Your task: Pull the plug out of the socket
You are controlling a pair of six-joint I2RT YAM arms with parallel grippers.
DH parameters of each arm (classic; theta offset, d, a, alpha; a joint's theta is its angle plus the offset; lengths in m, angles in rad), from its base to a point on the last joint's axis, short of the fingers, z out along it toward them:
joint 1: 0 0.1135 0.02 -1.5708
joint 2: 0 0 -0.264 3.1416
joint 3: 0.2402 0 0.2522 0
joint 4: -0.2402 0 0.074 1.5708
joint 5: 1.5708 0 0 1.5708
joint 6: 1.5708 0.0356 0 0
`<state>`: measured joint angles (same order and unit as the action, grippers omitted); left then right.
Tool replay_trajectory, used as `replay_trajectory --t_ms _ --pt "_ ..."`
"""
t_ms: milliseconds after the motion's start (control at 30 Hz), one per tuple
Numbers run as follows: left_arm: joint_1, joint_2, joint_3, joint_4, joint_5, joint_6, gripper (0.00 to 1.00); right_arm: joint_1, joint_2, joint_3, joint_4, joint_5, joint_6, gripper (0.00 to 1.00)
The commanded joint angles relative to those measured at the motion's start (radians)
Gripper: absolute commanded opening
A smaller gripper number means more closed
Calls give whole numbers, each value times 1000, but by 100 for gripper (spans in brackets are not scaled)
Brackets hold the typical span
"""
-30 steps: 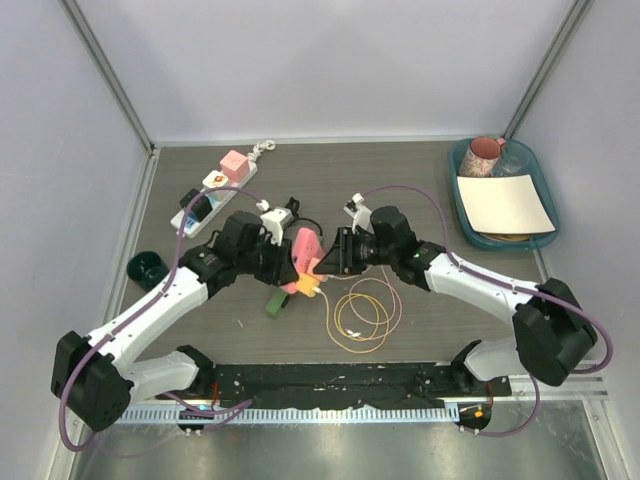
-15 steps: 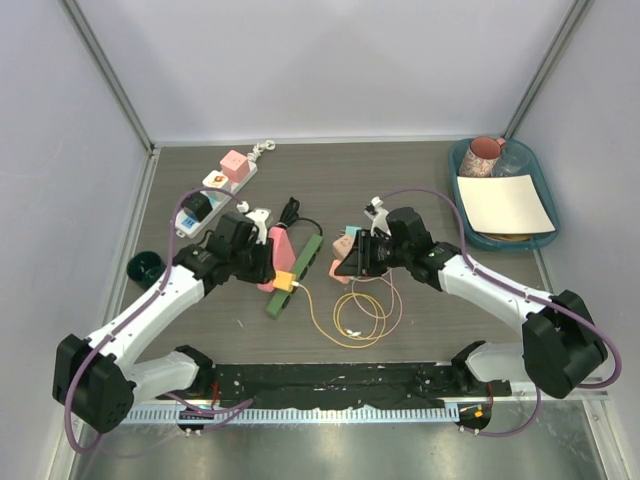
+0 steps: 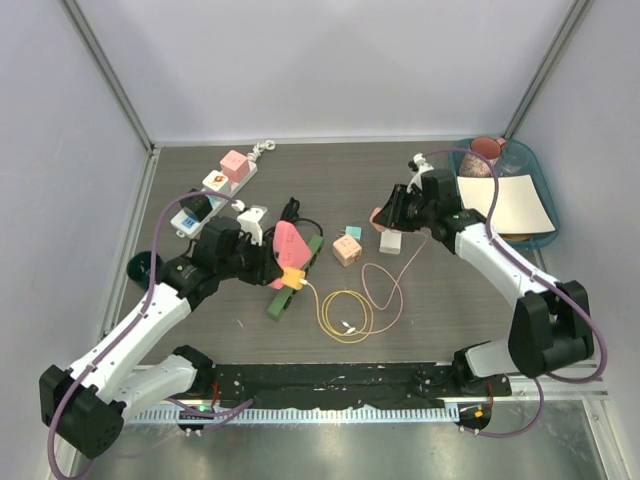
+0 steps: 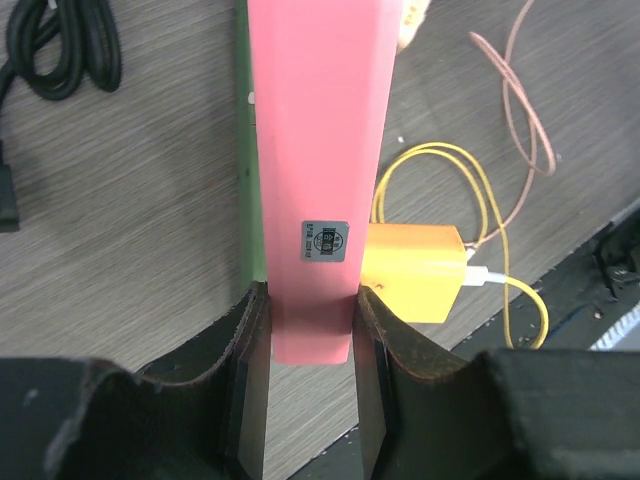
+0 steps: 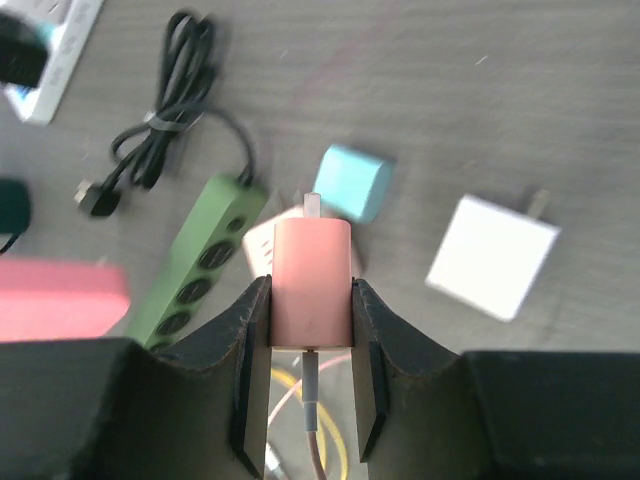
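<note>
The left fingers clamp the end of the pink socket strip, held over the green strip; an orange plug sits in its side; further right, the right fingers pinch the pink plug, prong bare, well apart from the strip, its cable trailing down to the worktop; the pull looks done; best to lower the plug gently onto bare worktop, clear of the white charger, before letting go.
</note>
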<state>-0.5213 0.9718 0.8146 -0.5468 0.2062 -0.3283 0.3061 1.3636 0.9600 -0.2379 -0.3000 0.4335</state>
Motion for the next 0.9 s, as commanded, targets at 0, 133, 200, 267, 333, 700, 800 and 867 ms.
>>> replay_trajectory --t_ms 0,133,200,267,333,700,800,867 --pt "0 -33 -6 130 128 -8 0 -41 123 115 8 145 -96 5" --pt "0 -31 1 139 196 -9 0 -65 250 178 2 225 -88 9" --pt "0 -44 -5 143 203 -15 0 -67 328 210 18 149 -87 10" --pt "-2 -53 -9 151 216 -20 0 -67 374 221 69 87 -82 13" --pt "-2 -61 -17 165 220 -26 0 -67 434 244 87 47 -78 13" --pt "0 -41 -5 146 229 -23 0 -70 641 385 187 -100 -61 24" --pt "0 -47 -9 143 226 -21 0 -73 689 410 189 -102 -44 36" --pt "0 -45 -9 142 216 -21 0 -78 687 414 192 -91 -30 53"
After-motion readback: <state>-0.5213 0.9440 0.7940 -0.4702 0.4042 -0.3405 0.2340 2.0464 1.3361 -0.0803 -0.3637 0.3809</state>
